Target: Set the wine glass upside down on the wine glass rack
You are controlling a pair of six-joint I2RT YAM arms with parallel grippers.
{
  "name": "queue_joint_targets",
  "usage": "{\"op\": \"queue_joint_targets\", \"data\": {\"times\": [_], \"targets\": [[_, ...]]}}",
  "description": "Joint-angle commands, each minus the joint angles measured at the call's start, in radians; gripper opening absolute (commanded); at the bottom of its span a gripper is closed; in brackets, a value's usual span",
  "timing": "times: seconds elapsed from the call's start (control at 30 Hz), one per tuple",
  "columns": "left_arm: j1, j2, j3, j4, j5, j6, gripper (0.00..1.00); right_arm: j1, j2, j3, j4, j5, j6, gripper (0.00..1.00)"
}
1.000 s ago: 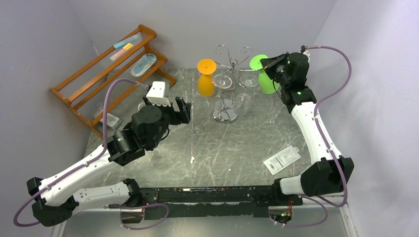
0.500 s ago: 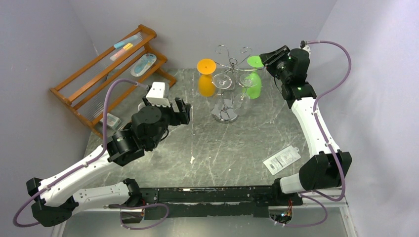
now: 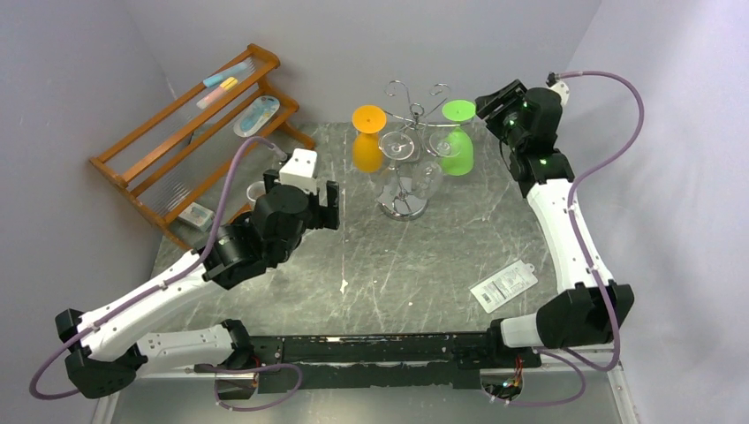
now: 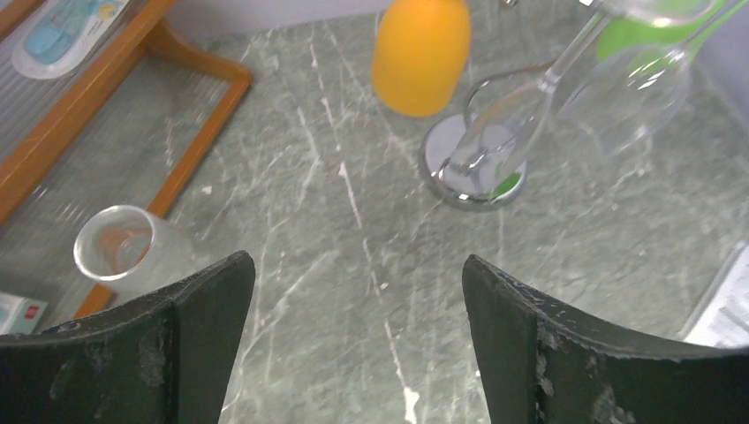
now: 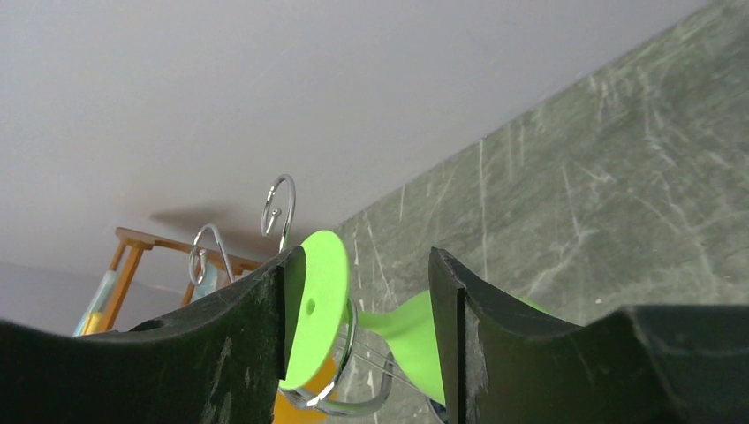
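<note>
You look nearly done. The green wine glass (image 3: 457, 146) hangs upside down on the wine glass rack (image 3: 413, 113), foot up and bowl down, at about 3 o'clock from the central post. In the right wrist view a chrome loop appears to curl round its stem just under the foot, so the rack seems to be carrying it.

What remains, as I judge it, is to draw your right gripper (image 5: 366, 256) clear without knocking the foot. Its jaws stand apart. The green foot sits just beyond the left finger, and I see no pad pressing on it. That arm is stretched up the right side of the table (image 3: 424, 265), with the wrist raised to rack height at 3 o'clock from the glass's foot and pointing toward 9 o'clock.

Your left gripper (image 4: 355, 263) is spread wide with nothing between the jaws. It hovers over the table at about 9 o'clock from the rack's round base, aimed toward the rack and the orange glass (image 3: 368, 146).
</note>
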Motion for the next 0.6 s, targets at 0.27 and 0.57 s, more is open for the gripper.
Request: {"op": "queue_joint_targets", "data": {"times": [0.27,0.57], "targets": [[0.131,0.134,0.086,-0.283,-0.093,-0.03,0.9,-0.02,-0.227,-0.078,-0.177,0.141,-0.093,0.57],[0.31,0.154,0.103,-0.384,-0.076,-0.057,0.68,-0.02,-0.308,-0.157,-0.231,0.065,-0.075,0.55]]}}
